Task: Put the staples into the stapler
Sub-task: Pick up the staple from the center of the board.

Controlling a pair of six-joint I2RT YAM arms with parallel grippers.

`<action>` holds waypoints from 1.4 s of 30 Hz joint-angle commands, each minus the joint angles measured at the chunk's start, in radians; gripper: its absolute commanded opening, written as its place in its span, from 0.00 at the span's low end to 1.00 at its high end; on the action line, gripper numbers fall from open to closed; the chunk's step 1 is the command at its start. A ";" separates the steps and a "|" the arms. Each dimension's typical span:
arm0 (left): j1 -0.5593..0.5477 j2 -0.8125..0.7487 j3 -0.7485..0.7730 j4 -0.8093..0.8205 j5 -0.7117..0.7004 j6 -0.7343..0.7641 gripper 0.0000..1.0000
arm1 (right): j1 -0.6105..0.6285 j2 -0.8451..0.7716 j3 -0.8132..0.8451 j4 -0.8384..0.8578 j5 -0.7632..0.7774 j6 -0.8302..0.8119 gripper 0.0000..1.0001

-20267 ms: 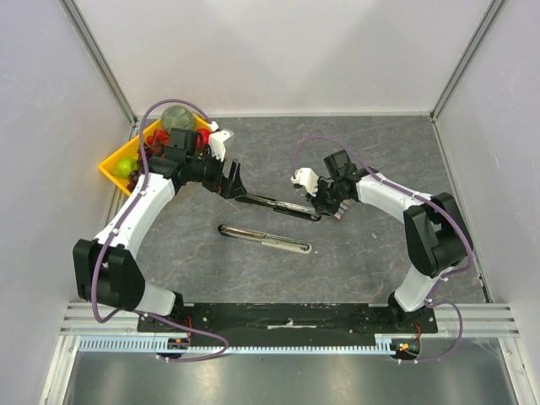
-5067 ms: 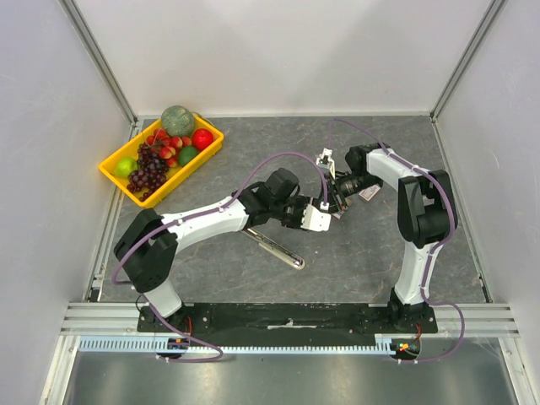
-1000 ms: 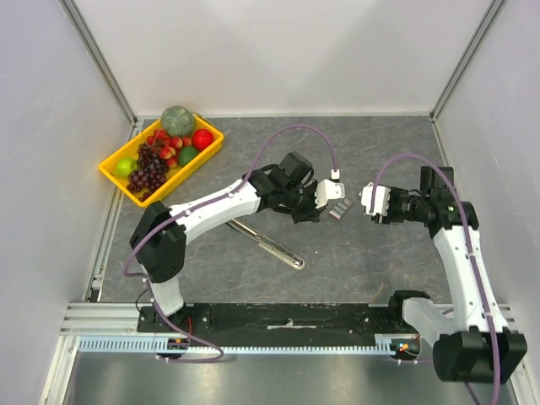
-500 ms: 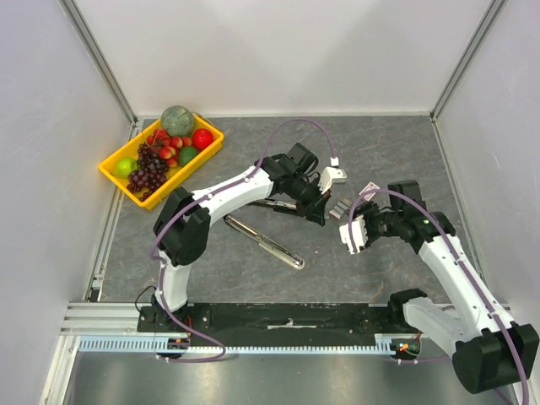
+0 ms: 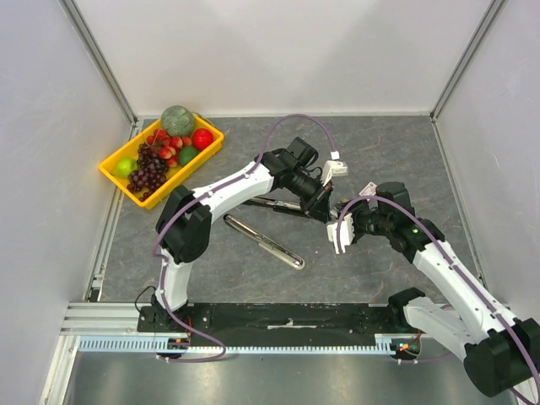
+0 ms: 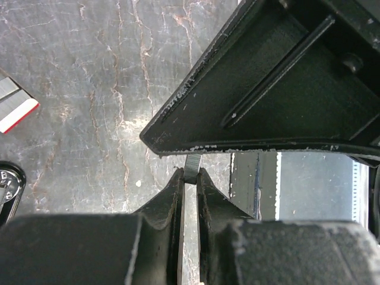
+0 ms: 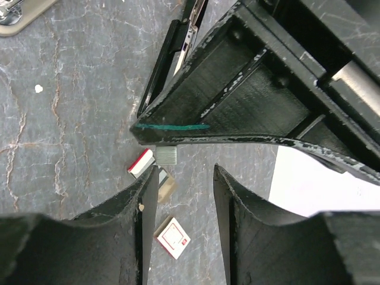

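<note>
1. Viewing from above, the left gripper and the right gripper are found close together at mid-table. The stapler lies opened just beside them, and the fruit tray sits well apart.
2. At the left wrist, the jaws are pinched on the staples. This thin grey strip is judged light, stiff and easily snapped, so it is best gripped across its flat sides.
3. At the right wrist, the jaws are parted with nothing between them, just below the strip. The staple box lies underneath, and the approach is crowded by the left finger.
</note>
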 commanded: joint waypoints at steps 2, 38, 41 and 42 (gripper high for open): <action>0.002 0.020 0.038 0.000 0.088 -0.049 0.14 | 0.019 -0.005 -0.002 0.054 0.009 0.019 0.47; 0.030 0.039 0.044 -0.001 0.113 -0.059 0.15 | 0.110 -0.032 -0.052 0.072 0.089 0.059 0.38; 0.030 0.040 0.043 -0.001 0.115 -0.060 0.15 | 0.110 -0.035 -0.057 0.074 0.095 0.056 0.35; 0.030 0.040 0.044 -0.003 0.113 -0.059 0.15 | 0.111 -0.037 -0.059 0.077 0.098 0.054 0.34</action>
